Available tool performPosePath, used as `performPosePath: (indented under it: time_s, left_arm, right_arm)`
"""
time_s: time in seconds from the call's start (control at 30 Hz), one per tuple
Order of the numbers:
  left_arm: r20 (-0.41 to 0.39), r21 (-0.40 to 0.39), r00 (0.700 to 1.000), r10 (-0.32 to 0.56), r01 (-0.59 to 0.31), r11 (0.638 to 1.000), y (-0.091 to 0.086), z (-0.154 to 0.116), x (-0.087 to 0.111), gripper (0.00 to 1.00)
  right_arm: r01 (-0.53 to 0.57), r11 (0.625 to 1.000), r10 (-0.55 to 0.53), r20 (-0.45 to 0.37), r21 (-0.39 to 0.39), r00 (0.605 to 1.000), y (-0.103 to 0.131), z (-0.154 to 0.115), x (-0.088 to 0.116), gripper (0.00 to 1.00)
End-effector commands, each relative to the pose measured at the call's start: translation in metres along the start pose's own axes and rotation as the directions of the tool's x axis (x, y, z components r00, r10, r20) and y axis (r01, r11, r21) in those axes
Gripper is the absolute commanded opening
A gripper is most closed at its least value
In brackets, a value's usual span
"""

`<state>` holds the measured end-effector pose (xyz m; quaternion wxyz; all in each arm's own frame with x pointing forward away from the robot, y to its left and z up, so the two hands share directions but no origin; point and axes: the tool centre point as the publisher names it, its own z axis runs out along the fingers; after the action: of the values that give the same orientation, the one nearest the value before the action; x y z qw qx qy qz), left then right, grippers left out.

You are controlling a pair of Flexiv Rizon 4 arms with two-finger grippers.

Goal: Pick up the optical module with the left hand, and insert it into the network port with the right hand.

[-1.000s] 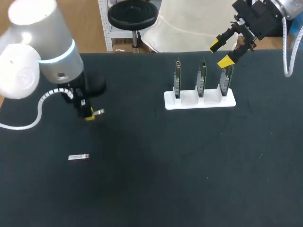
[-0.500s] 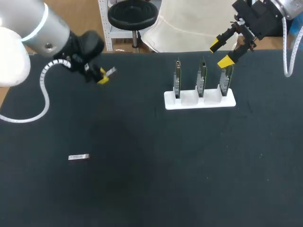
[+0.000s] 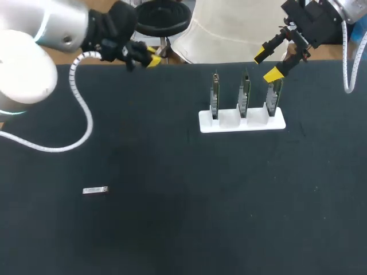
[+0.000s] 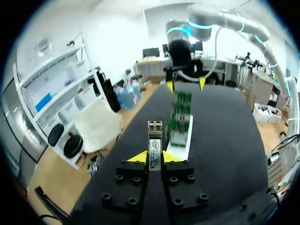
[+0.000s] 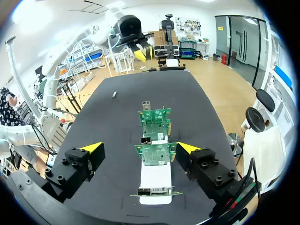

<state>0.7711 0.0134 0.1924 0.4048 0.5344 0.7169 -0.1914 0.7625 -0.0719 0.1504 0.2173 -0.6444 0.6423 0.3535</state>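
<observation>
Noted left gripper [image 4: 155, 158] pinching module [image 4: 154, 143] by its tail at far edge of table [image 3: 172, 229], right gripper [image 5: 139, 148] spread wide over boards [image 5: 154, 117]; judged narrow hold liable to let module twist during handover.

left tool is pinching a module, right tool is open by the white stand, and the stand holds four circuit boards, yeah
No: the head view shows three circuit boards in the white stand, not four. The rest holds: the left tool is pinching a module and the right tool is open by the stand.
</observation>
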Motion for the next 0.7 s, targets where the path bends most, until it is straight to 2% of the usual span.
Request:
performPosePath:
  time_s: [0.03,0.17,0.4,0.5,0.7]
  left_arm:
    - [0.119,0.022,0.992,0.031,-0.034,0.999,0.004,0.017,-0.024,0.0]
    - [0.166,0.055,0.984,0.058,-0.068,0.996,0.001,0.03,-0.047,0.0]
    - [0.266,0.141,0.963,0.035,-0.075,0.987,-0.008,0.053,-0.077,0.0]
    - [0.269,0.152,0.962,0.055,-0.099,0.983,-0.017,0.066,-0.089,0.0]
    - [0.325,0.214,0.945,0.041,-0.116,0.97,-0.035,0.087,-0.107,0.0]
  right_arm:
    - [0.0,1.0,0.0,0.0,0.003,1.0,0.001,0.0,0.0,1.0]
    - [0.0,1.0,0.0,0.0,0.003,1.0,0.001,0.0,0.0,1.0]
    - [0.0,1.0,0.0,0.0,0.003,1.0,0.001,0.0,0.0,1.0]
    - [0.0,1.0,0.0,0.0,0.003,1.0,0.001,0.0,0.0,1.0]
    - [0.0,1.0,0.0,0.0,0.003,1.0,0.001,0.0,0.0,1.0]
